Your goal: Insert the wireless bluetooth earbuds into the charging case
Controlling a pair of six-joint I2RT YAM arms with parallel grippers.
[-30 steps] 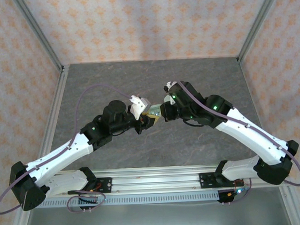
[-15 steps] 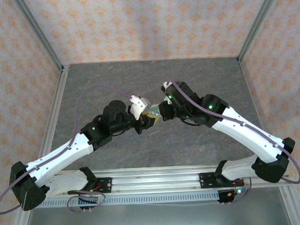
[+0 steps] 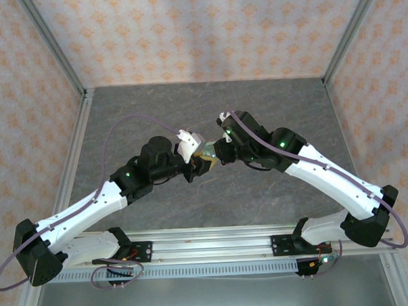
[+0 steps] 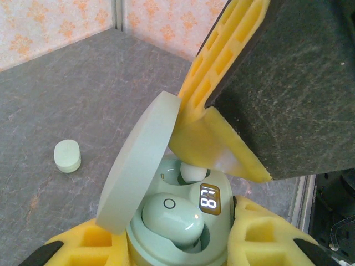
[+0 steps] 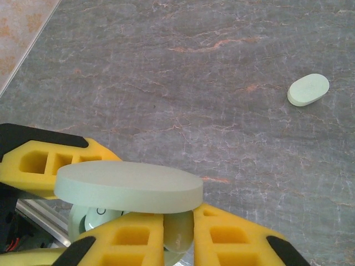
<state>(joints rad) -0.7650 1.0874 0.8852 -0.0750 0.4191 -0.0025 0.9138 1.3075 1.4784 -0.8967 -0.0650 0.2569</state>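
My left gripper (image 4: 177, 246) is shut on the pale mint charging case (image 4: 219, 235), held above the table with its lid (image 4: 138, 160) hinged open. One earbud (image 4: 172, 219) sits in the near socket beside the lit display (image 4: 209, 199). My right gripper (image 5: 180, 224) meets the case from the other side and is easing open around a second earbud (image 5: 178, 235), just under the lid (image 5: 127, 187). That earbud's white tip (image 4: 191, 173) rests in the far socket, below the right gripper's yellow finger (image 4: 222, 147). Both grippers meet mid-table at the case (image 3: 205, 153).
A closed pale mint oval case (image 5: 308, 89) lies alone on the grey stone tabletop (image 5: 211, 83), also to the left in the left wrist view (image 4: 67, 155). Patterned walls and metal posts (image 3: 58, 61) enclose the table.
The right arm has leaned slightly further in toward the case. The left arm and the case have stayed still.
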